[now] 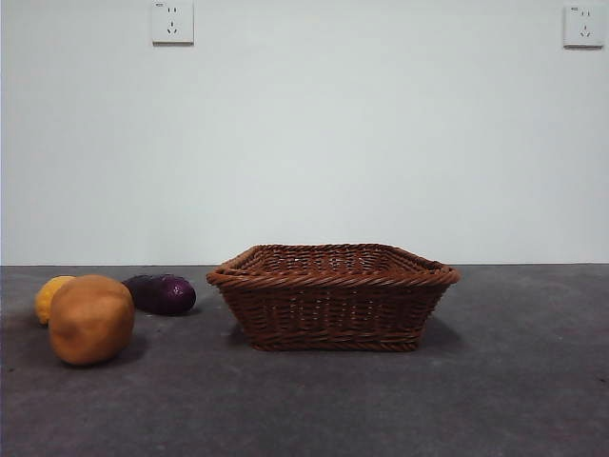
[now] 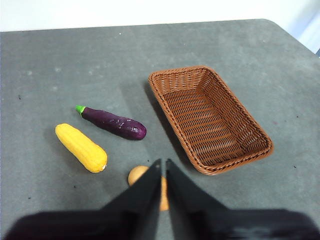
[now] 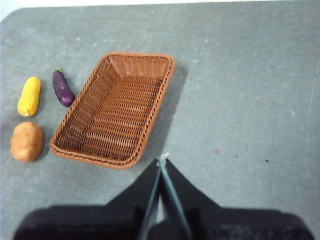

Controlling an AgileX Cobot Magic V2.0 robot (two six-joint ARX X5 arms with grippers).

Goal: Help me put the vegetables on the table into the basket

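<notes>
The brown wicker basket (image 1: pixel 328 314) stands empty mid-table. To its left lie the vegetables: a tan potato (image 1: pixel 90 319), a yellow piece (image 1: pixel 49 297) behind it, and a dark purple one (image 1: pixel 162 293). My left gripper (image 2: pixel 164 163) is shut on nothing, high above the table, with the potato (image 2: pixel 136 176) partly hidden behind its jaws. The purple piece (image 2: pixel 114 123), the yellow piece (image 2: pixel 81 147) and the basket (image 2: pixel 210 120) lie beyond. My right gripper (image 3: pixel 161 161) is also shut and empty, above the table beside the basket (image 3: pixel 117 105). The potato (image 3: pixel 27 141) lies on the basket's other side.
The dark grey table (image 1: pixel 381 400) spans the whole view, ending at a white wall with two sockets (image 1: pixel 172 22). In the front view neither arm shows. The yellow piece (image 3: pixel 29 96) and the purple piece (image 3: pixel 63 88) lie side by side near the basket's long side.
</notes>
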